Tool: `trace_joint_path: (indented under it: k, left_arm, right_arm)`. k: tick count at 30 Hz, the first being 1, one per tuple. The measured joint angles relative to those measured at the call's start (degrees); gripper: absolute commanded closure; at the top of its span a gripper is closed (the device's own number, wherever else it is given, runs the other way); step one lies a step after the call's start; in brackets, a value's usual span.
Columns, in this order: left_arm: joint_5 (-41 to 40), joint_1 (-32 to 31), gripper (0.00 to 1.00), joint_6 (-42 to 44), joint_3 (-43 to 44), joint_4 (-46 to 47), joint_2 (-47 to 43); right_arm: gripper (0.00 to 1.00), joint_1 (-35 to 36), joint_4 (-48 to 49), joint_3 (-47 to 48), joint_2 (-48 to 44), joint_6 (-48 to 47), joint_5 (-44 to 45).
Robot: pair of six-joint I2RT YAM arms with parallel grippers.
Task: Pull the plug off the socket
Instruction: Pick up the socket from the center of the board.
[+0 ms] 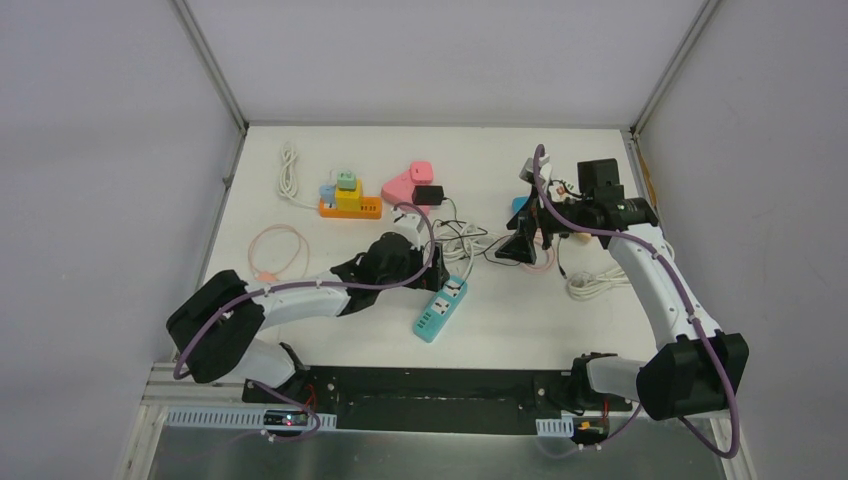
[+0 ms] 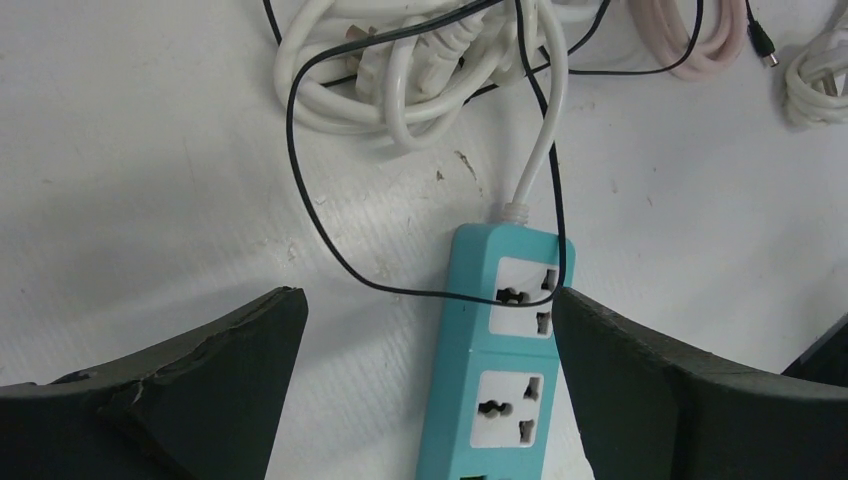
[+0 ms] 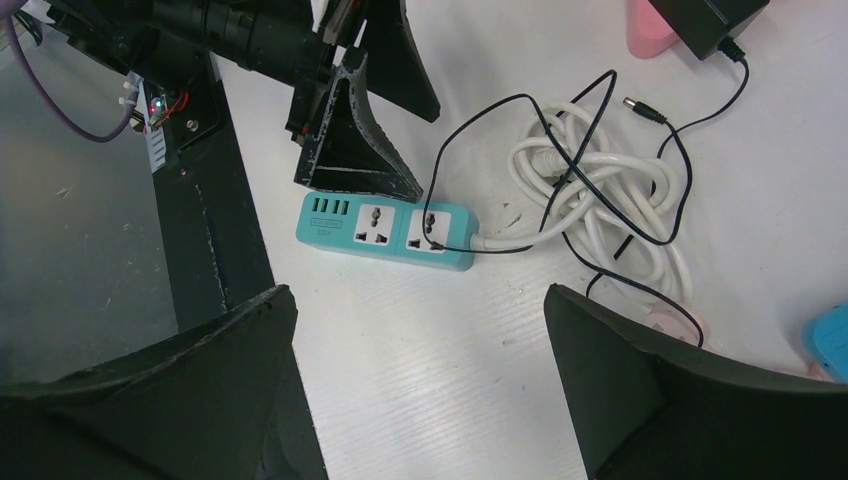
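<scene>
Teal power strip (image 1: 441, 309) lies mid-worktop (image 1: 560, 330) toward the near edge with its visible sockets empty, so the plug's probably still in another strip, which would explain the left gripper (image 2: 430, 300) and right gripper (image 3: 418, 295) both spread wide, holding nothing.

Found teal power strip (image 2: 495, 370) cropped at bottom edge, between jaws of left claw (image 2: 425, 300). Found white cable coil (image 2: 420, 70) cropped ahead of it. Cannot identify blue item (image 3: 830, 340), cropped right of right claw (image 3: 418, 295).

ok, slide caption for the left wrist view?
Open jaws above the teal power strip: both visible sockets empty, thin black cable draped over the upper one, white cord coiled beyond.
</scene>
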Motion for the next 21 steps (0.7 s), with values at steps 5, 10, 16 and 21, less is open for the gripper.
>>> trace_joint_path:
  k: [5,10,16,21]
  left_arm:
    - [0.20,0.04,0.09,0.11,2.62,-0.04,2.84]
    - [0.72,1.62,0.16,0.09,4.20,-0.02,5.31]
    - [4.61,4.96,0.41,-1.79,6.27,0.15,10.25]
    - [9.44,5.22,0.50,-2.93,6.62,0.48,10.97]
  right_arm:
    - [0.00,0.00,0.00,0.00,0.00,0.00,-0.02]
    - [0.00,0.00,0.00,0.00,-0.09,0.00,-0.11]
    - [0.00,0.00,0.00,0.00,-0.09,0.00,-0.22]
    - [0.00,0.00,0.00,0.00,-0.09,0.00,-0.24]
